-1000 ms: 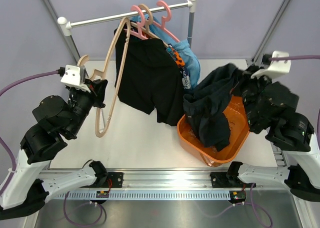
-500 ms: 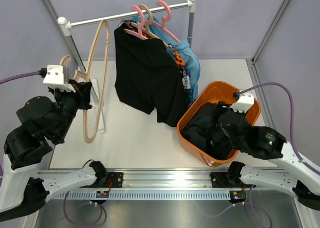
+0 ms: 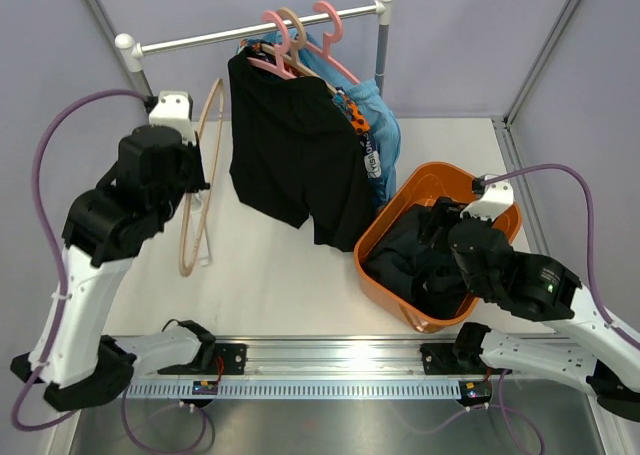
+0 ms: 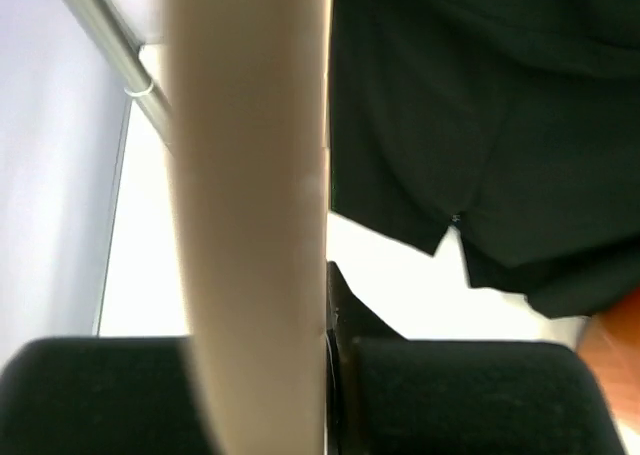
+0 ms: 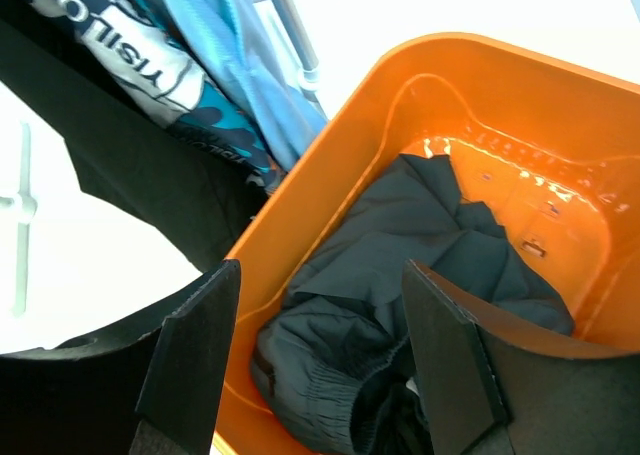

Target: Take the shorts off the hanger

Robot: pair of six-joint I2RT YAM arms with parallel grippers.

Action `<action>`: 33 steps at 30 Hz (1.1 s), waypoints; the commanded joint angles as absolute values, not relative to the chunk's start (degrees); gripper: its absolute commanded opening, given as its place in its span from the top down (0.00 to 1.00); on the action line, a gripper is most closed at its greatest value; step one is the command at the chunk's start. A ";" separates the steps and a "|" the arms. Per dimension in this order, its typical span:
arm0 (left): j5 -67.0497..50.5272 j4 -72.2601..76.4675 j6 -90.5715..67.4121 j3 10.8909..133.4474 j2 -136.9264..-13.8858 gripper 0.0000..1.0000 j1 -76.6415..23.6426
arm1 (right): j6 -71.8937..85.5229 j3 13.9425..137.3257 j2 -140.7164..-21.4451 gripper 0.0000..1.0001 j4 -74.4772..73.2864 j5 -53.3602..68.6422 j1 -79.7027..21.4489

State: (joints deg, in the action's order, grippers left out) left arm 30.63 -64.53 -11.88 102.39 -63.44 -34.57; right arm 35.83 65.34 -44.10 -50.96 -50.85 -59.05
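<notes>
Beige hanger (image 4: 245, 175) in L gripper (image 3: 197, 187), near black shorts (image 3: 290, 145).

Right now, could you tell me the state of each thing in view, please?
Dark navy shorts: off hanger, crumpled in orange bin.
Black shorts: hanging.
Patterned shorts: hanging.
Light blue shorts: hanging.
Beige hanger: empty, gripped.
Left gripper: jaws shut on beige hanger.
Right gripper: jaws open, empty.

Lavender walls (image 3: 450, 65) enclose a white table (image 3: 270, 275) under soft, even light.
</notes>
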 commanded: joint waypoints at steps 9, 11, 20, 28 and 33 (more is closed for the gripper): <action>4.58 -61.35 -8.00 125.41 -81.64 1.00 -14.26 | 29.09 70.57 -49.57 0.22 -42.72 -49.04 -58.71; 1.33 -60.39 -8.52 127.61 -84.27 1.00 -11.88 | 29.00 70.66 -50.27 0.22 -42.37 -48.08 -58.62; -1.23 -54.50 -8.71 129.29 -89.47 1.00 -5.54 | 27.60 70.40 -49.66 0.21 -40.69 -46.32 -58.62; 3.69 -49.84 -7.30 129.46 -92.28 1.00 -4.92 | 26.72 70.05 -49.92 0.21 -39.73 -46.32 -58.71; 7.03 -49.83 -7.03 129.81 -94.13 1.00 -4.75 | 26.46 69.79 -50.27 0.21 -39.29 -46.32 -58.54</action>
State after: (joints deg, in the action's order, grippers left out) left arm 4.08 -54.30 -8.19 127.35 -93.01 -5.26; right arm 27.42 68.58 -50.06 -41.56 -46.78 -59.02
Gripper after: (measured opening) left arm 0.057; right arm 0.790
